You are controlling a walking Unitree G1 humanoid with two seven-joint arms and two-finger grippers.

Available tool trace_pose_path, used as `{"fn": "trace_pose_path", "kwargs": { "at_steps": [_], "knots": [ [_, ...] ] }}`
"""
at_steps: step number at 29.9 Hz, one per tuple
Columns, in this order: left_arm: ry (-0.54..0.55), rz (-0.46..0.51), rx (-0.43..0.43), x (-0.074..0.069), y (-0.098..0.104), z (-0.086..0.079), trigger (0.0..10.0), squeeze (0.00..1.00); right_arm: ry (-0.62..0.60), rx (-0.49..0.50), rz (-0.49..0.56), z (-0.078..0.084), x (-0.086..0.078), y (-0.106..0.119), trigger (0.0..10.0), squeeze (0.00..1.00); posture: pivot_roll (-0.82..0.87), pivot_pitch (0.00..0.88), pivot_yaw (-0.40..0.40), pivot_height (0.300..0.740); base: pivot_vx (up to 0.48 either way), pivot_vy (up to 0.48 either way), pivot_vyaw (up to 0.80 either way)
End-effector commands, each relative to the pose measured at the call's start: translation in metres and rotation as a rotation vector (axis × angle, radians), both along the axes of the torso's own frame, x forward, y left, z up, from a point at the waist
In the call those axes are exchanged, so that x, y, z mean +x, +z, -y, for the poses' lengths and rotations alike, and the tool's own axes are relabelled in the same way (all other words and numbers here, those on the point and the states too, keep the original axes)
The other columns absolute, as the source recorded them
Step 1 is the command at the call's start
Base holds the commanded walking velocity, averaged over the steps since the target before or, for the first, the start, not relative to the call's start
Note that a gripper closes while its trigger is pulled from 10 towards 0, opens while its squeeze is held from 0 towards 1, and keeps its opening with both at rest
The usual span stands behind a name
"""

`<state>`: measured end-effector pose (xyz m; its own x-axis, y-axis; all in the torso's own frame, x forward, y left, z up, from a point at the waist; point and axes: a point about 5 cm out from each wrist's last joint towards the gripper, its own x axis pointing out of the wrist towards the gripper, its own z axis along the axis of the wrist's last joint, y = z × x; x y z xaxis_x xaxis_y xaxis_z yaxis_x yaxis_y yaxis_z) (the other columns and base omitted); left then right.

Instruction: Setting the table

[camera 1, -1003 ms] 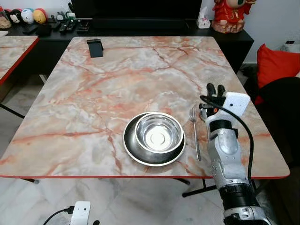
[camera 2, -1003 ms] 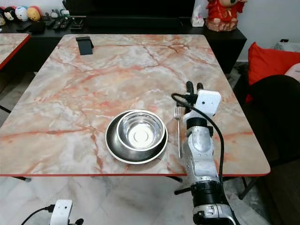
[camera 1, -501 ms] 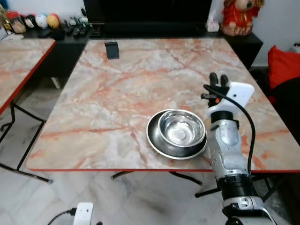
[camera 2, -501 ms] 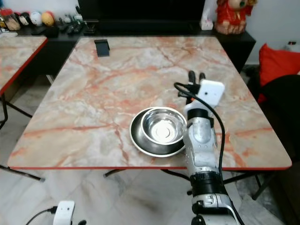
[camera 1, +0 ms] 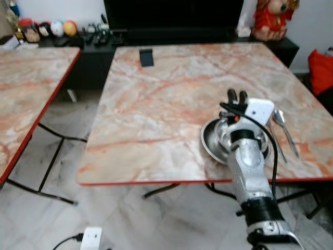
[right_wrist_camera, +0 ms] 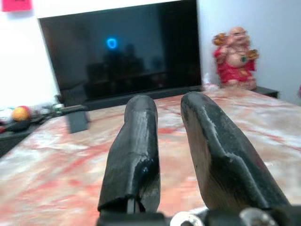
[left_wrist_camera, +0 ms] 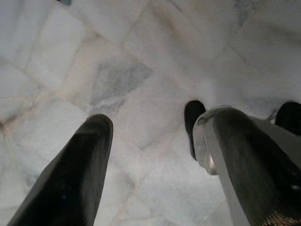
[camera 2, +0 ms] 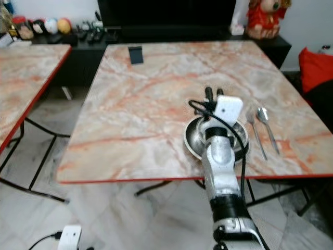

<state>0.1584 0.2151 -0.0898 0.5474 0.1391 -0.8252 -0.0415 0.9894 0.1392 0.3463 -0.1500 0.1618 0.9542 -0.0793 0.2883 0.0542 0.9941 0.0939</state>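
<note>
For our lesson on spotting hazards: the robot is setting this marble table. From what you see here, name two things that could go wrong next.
1. The right claw hangs just over the steel bowl and plate; a careless move could knock them.
2. The plate sits near the table's red front edge, so a nudge might push it off onto the hard floor.
3. The fork and spoon lie loose beside the arm and could be swept aside.

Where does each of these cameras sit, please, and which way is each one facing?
Left eye view: head, looking down at the marble table; right arm and right pincer over the bowl.
Right eye view: the same, with fork and spoon.
Left wrist view: along the left pincer, open, at the floor tiles.
Right wrist view: along the right pincer across the table to the TV.
Both eye views share the black stand.
</note>
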Motion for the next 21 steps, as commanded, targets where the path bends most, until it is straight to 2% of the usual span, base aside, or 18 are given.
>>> {"fn": "trace_pose_path", "kwargs": {
  "at_steps": [1,12,21],
  "knots": [
    [0.000,-0.010,0.013,-0.004,-0.001,-0.001,10.0,0.00,0.027,-0.008,0.020,-0.007,0.001,0.005,10.0,0.00,-0.03,0.000,-0.008,0.740,0.000,0.401,0.00],
    [0.023,-0.011,0.004,-0.006,-0.003,0.000,10.0,0.00,0.087,-0.052,0.006,-0.019,0.001,-0.003,10.0,0.00,-0.03,0.000,-0.027,0.740,0.000,0.300,0.00],
    [0.020,-0.009,-0.002,-0.006,-0.003,0.002,10.0,0.00,0.055,-0.061,-0.019,-0.009,0.001,-0.011,10.0,0.00,-0.04,0.000,-0.031,0.740,0.000,0.480,0.00]
  ]
}}
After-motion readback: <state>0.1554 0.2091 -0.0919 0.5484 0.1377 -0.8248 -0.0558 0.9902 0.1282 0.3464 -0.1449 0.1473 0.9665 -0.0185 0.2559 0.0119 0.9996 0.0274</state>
